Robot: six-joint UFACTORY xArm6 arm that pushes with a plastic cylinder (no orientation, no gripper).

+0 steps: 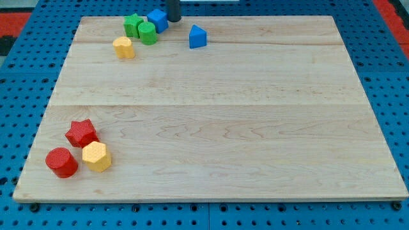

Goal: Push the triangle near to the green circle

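A pale wooden table [211, 128] of joined planks fills most of the frame. Around it lies a blue perforated metal pegboard [25, 76], with red pegboard patches [16, 22] at both upper corners.

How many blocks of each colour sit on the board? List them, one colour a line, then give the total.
Green: 2, green star and green circle
Blue: 2, blue cube and blue triangle
Yellow: 2, yellow block at the top and yellow hexagon at the bottom left
Red: 2, red star and red cylinder
Total: 8
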